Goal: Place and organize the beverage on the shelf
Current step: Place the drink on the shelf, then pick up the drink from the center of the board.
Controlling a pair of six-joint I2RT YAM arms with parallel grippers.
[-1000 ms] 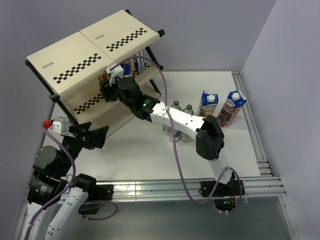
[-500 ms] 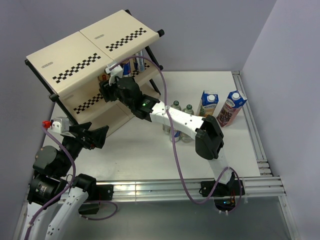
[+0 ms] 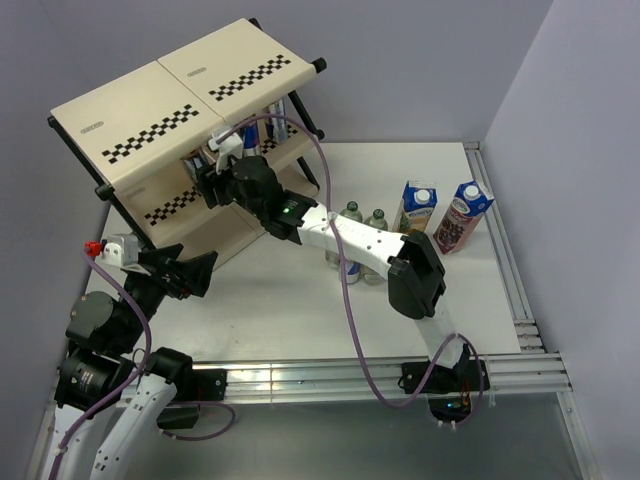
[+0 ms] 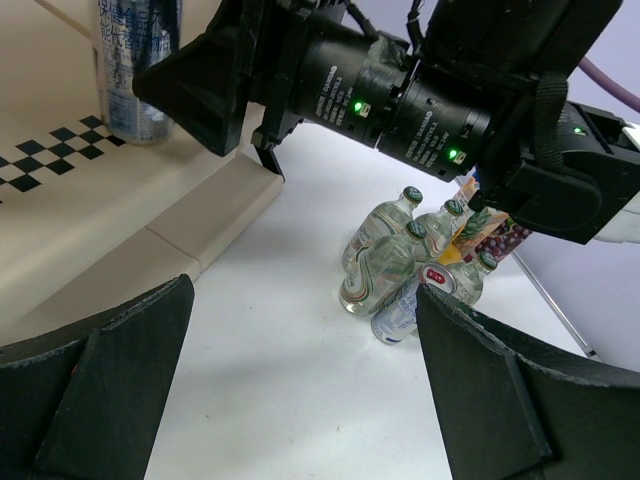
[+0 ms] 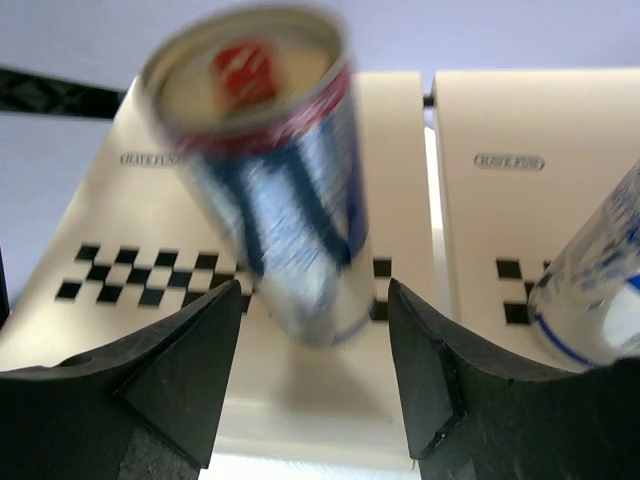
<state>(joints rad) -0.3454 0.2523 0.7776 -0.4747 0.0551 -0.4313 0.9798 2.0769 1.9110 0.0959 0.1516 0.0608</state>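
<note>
Lettering "HAVE FUN" marks the cream panels of the shelf beyond the right gripper. Its jaws stand spread, with a blurred blue-silver can between them, seemingly untouched. Left gripper gapes wide; clear bottles cluster ahead between its jaws.

White table carries shelf far left, bottles mid, two cartons right; cans on shelf tier

The right arm is extended toward the upper left, the right gripper seen parted; the left gripper is held spread wide at lower left.
</note>
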